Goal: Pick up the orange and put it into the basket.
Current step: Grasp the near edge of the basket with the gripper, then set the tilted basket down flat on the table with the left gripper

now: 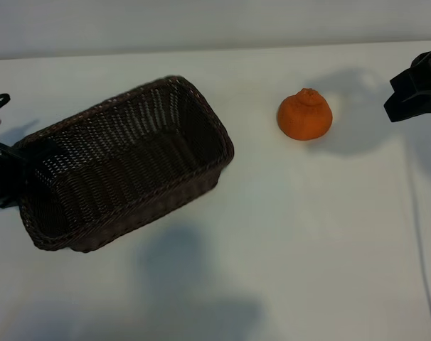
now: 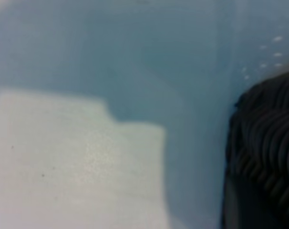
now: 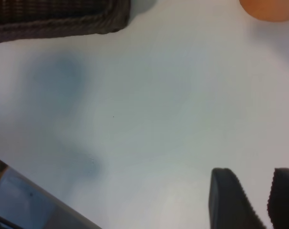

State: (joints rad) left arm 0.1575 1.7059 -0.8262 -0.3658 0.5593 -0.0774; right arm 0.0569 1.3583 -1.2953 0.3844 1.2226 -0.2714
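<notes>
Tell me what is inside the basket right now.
Nothing can be seen inside the basket: only its woven floor and walls show. The near wall hides a strip of floor behind it. The orange sits on the table, apart from the basket.

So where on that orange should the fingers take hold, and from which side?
Probably around its wide middle, coming from above. The orange sits upright on the white table with its bumpy knob on top, so fingers closing on the rounded sides below the knob should seat best. It stands clear of the basket, and the right gripper is the closer one.
</notes>
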